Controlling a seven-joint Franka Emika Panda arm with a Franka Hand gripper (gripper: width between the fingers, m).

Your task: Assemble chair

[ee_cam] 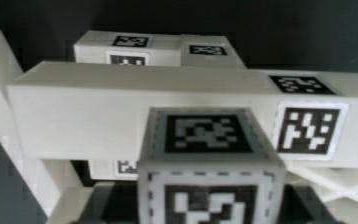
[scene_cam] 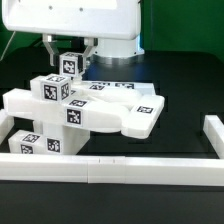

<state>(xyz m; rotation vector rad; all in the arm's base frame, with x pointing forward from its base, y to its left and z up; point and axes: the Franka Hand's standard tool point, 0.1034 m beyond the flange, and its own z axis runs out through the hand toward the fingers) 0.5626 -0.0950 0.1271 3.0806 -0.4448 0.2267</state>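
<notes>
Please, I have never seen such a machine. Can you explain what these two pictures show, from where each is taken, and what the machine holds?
The big white body at the top of the exterior view is a robot arm. Its gripper has two jaws, closed on a small tagged square leg. This picture comes from a camera off the arm. The other comes from a camera on the wrist, looking down past that leg. On the black table lie white chair parts with black-and-white tags: a flat panel and stacked blocks. Plain white border rails edge the table. The thin tagged sheet behind is the marker board.

Chair parts (scene_cam: pixel 85 105) (stacked) behind border rail (scene_cam: pixel 110 168)
</notes>
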